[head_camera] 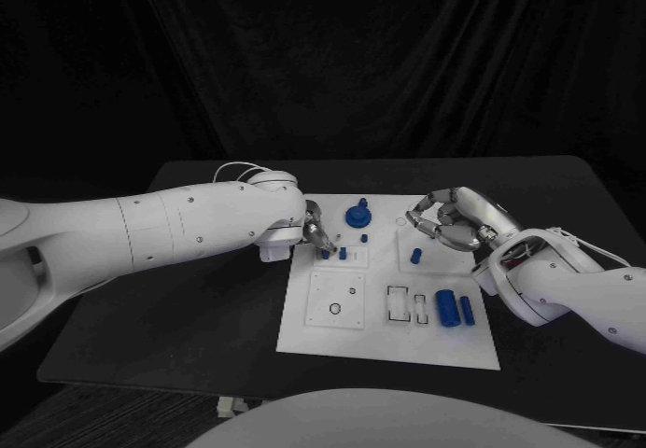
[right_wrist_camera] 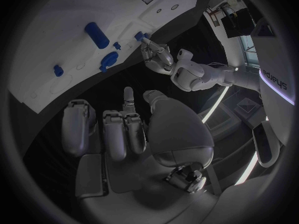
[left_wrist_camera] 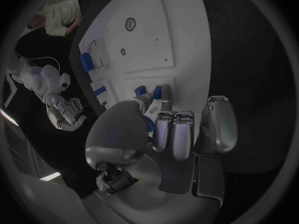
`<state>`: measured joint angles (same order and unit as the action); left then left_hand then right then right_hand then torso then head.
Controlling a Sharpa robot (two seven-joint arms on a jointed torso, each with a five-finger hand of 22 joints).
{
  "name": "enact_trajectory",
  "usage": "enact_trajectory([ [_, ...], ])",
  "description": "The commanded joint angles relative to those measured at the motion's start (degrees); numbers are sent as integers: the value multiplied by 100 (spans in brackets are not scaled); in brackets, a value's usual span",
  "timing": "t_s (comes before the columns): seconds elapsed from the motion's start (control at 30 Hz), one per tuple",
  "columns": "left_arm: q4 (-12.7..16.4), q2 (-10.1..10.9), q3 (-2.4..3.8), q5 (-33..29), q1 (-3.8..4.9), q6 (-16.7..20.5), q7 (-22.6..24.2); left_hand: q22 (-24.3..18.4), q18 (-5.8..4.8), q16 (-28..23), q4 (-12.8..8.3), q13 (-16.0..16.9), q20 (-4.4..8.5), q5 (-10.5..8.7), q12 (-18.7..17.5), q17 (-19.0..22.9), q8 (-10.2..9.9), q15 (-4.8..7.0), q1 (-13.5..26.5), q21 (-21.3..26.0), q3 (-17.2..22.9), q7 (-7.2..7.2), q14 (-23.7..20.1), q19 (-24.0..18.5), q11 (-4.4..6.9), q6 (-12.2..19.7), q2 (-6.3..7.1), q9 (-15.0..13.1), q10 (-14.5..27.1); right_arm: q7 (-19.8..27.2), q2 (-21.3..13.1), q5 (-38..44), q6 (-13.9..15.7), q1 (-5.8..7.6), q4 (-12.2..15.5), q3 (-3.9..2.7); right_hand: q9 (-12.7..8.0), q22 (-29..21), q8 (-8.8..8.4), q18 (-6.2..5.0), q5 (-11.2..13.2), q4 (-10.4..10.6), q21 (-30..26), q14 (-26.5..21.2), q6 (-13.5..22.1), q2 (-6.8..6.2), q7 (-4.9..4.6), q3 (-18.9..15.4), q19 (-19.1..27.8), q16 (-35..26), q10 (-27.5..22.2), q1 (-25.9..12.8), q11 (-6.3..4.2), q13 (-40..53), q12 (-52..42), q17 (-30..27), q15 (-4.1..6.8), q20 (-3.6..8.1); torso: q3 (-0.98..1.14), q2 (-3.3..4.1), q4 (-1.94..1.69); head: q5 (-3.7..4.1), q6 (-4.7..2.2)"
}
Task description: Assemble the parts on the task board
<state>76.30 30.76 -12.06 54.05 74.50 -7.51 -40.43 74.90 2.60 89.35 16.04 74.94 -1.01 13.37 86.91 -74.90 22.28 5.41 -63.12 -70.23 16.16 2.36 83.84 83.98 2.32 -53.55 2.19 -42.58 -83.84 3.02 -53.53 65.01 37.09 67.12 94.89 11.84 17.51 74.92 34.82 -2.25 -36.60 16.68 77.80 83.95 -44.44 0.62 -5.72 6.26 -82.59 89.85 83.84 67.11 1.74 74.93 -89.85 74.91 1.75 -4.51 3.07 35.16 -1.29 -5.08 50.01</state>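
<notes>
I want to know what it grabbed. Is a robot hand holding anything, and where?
The left robot hand reaches the blue parts on the board, but a grip cannot be told. The right robot hand holds nothing.

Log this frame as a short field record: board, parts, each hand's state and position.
board: white task board in the middle of the black table
parts: blue pieces on the board, among them a round knob at the far side and two cylinders at the near right
left hand: left hand over the board's left edge, fingertips at a small blue peg; hold unclear
right hand: right hand above the board's right edge, fingers curled, holding nothing
</notes>
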Motion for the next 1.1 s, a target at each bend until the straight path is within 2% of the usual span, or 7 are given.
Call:
enact_trajectory([
  [0.03, -6, -23, -12, -86, -22, -219, -123, 1033, 92, -29, 39, 1284, -21, -2, -20, -1448, -17, -32, 72, 38, -21, 30, 595, 169, -45, 2, 7, 7, -466, -88, 2, 34, -53, -22, 6, -3, -6, 1052, 24, -115, -20, -10, -24, 605, 35, -15, 1, 34, 24, 15, 616, 52, -14, 1507, -15, 1509, 9, 0, 0, -1, 0, 2, -1],
  [0.2, -18, -26, -12, -60, -23, -267, -133, 1034, 92, -32, 52, 1283, -22, -14, -21, -1446, 33, -30, 117, 38, -98, 21, 594, 174, -38, -32, 5, -31, -465, -87, 2, 34, -58, -45, 5, -3, -6, 1052, 24, -115, -20, -10, -24, 605, 35, -15, 1, 34, 24, 15, 616, 52, -14, 1507, -15, 1509, 9, 0, 1, 1, -3, 0, -1],
  [0.3, -21, -27, -12, -51, -23, -280, -137, 1033, 94, -30, 45, 1279, -11, 2, -26, -1447, 177, -12, 148, 47, -204, -14, 595, 179, -13, -70, -23, -165, -463, -87, 2, 34, -65, -63, 1, -3, -6, 1052, 24, -115, -20, -10, -24, 605, 35, -15, 1, 34, 24, 15, 616, 52, -14, 1507, -15, 1509, 9, 0, 0, 2, -3, 1, -1],
  [0.73, 17, 10, -11, 16, -24, -204, -130, 1034, 94, -24, 34, 1285, 12, 64, -17, -1451, 462, 8, 61, 64, -377, -39, 597, 189, 11, 131, -61, -552, -466, -89, -23, 34, -72, -90, 4, -3, -8, 1048, 25, -117, -41, -7, -35, 605, 36, -12, 0, 39, 30, 15, 616, 54, -13, 1507, -15, 1509, 9, 0, 0, 1, 0, 5, -1],
  [0.77, 26, 19, -11, 29, -24, -191, -130, 1033, 95, -19, 40, 1290, 16, 60, -9, -1454, 536, 9, 50, 70, -413, -41, 598, 191, 16, 181, -61, -642, -469, -89, -25, 34, -71, -91, 4, -3, -8, 1048, 25, -117, -41, -7, -35, 605, 36, -12, 0, 39, 30, 15, 616, 54, -13, 1507, -15, 1509, 9, 0, 0, 1, 0, 4, -1],
  [0.87, 70, 56, -11, 59, -23, -89, -107, 1035, 93, -16, 48, 1291, 16, 47, -7, -1456, 640, 14, 49, 70, -465, -46, 598, 196, 16, 243, -68, -763, -470, -91, -31, 34, -71, -91, 6, -3, -8, 1048, 25, -117, -41, -7, -35, 605, 36, -12, 0, 39, 30, 15, 616, 54, -13, 1507, -15, 1509, 9, 0, 0, 1, 0, 12, -1],
  [1.1, 233, 193, -10, 82, -19, 309, -13, 1041, 89, -7, 40, 1293, 21, 51, -4, -1463, 737, 20, 15, 50, -517, -57, 601, 205, 24, 306, -41, -875, -472, -101, -38, 34, -78, -92, 1, -3, -8, 1047, 25, -118, -44, -5, -38, 605, 36, -11, -1, 39, 32, 15, 616, 53, -13, 1507, -15, 1509, 9, 0, 1, -1, -2, 18, -1],
])
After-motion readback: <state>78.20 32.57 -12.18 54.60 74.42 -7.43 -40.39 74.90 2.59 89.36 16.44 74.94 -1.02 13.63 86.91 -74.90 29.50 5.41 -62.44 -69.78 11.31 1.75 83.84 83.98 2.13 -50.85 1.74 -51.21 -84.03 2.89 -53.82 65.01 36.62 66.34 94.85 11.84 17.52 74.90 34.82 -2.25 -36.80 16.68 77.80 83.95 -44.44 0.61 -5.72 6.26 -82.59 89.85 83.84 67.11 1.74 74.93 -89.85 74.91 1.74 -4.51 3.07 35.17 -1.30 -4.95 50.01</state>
